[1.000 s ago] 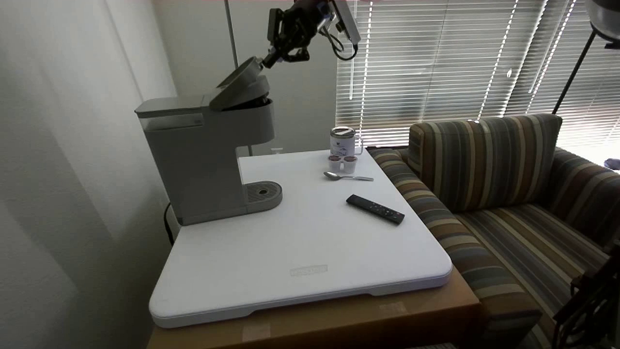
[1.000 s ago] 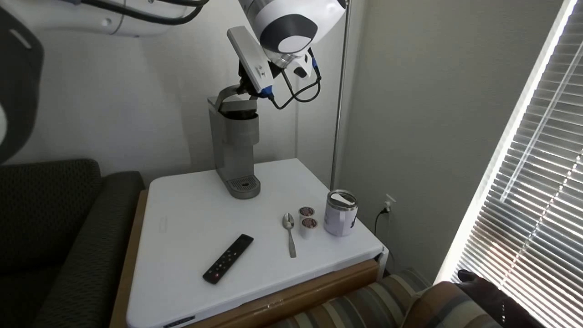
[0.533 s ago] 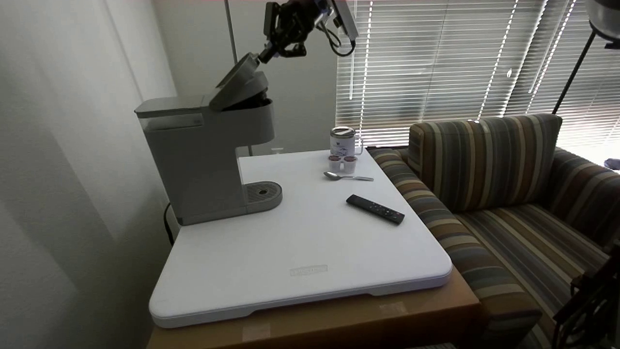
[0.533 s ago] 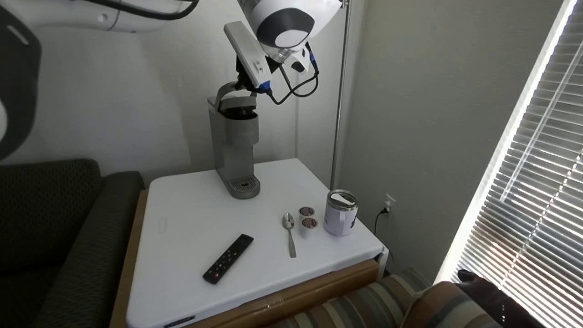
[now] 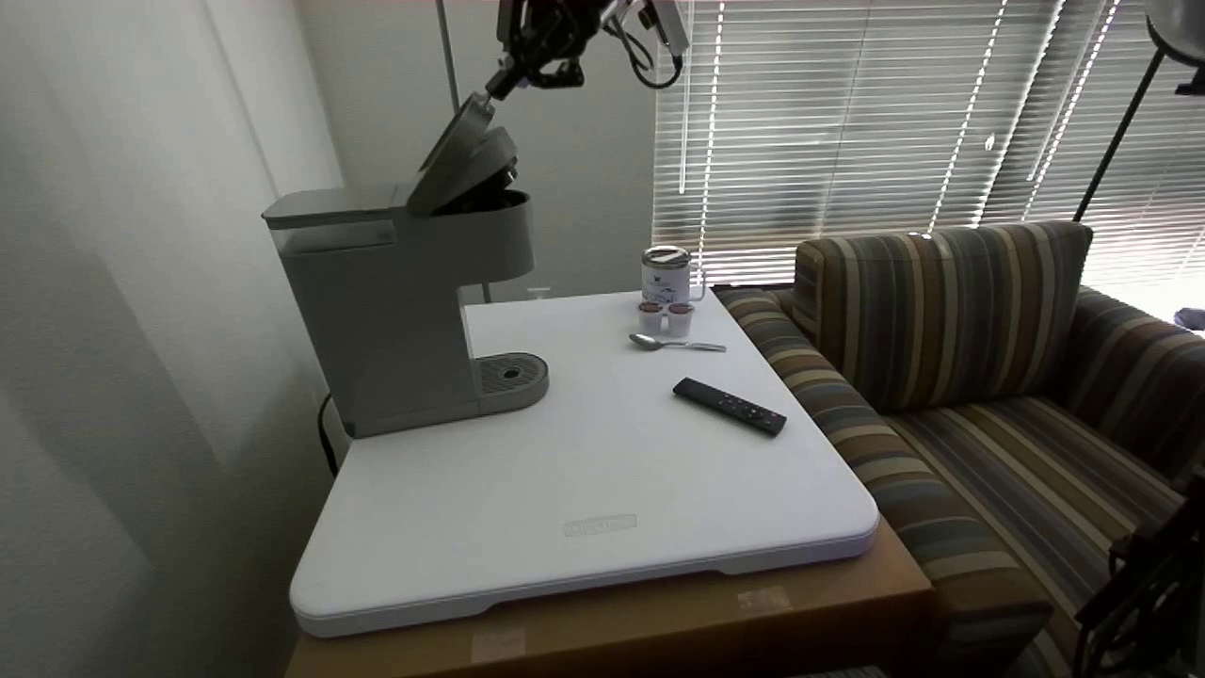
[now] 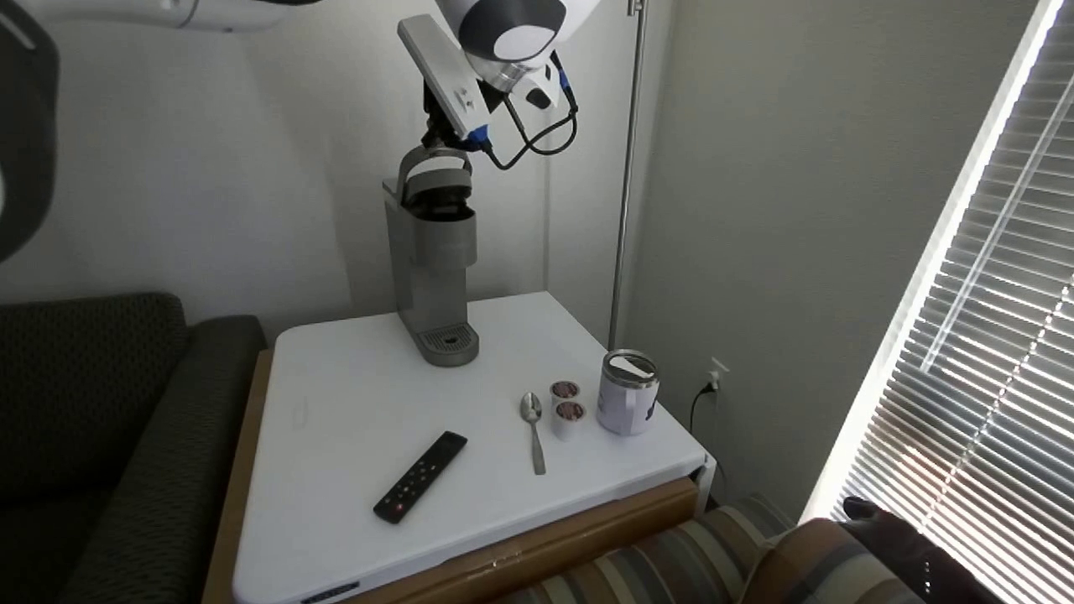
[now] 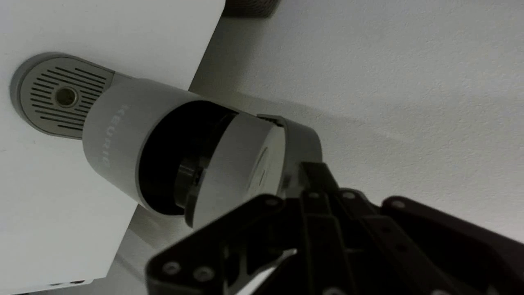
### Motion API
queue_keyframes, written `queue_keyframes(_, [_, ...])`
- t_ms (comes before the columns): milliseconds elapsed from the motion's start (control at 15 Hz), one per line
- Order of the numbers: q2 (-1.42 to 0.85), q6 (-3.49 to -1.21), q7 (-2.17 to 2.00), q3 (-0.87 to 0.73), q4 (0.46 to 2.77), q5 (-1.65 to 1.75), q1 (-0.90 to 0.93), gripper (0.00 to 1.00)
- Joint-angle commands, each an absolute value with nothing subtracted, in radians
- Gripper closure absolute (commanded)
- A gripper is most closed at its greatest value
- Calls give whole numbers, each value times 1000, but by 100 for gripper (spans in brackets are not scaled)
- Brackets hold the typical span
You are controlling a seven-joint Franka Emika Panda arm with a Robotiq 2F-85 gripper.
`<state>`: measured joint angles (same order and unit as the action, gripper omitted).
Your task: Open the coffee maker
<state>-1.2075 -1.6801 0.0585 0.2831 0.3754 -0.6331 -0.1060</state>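
The tall grey coffee maker [image 5: 395, 330] stands at the edge of the white table; it also shows in an exterior view [image 6: 428, 273] and in the wrist view [image 7: 116, 135]. Its lid [image 5: 461, 165] is raised and tilted back. In the wrist view the dark opening [image 7: 163, 164] shows under the lid [image 7: 229, 168]. My gripper [image 5: 496, 91] comes from above and its fingers look closed on the arched lid handle [image 7: 303, 139]. In the wrist view one dark fingertip [image 7: 317, 176] overlaps the handle's outer side; the other is mostly hidden.
On the white table [image 5: 584, 471] are a black remote [image 6: 419, 476], a spoon [image 6: 534, 428], two coffee pods [image 6: 568, 415] and a lidded mug [image 6: 628, 403]. A wall [image 7: 409, 102] is close behind the coffee maker. A metal pole [image 6: 625, 218] stands behind the table.
My gripper has moved up and back toward the rear of the coffee maker. The lid has tilted further up with it, and the opening under it is wider.
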Motion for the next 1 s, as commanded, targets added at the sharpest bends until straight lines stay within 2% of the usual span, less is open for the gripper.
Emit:
queue_keyframes(0, [-1165,-1665,73,278,407,-618,-100,100])
queue_keyframes(667, [-1191,-1711,31,280,351,-594,-106,100])
queue_keyframes(933, [-1168,-1754,9,286,395,-573,-136,100])
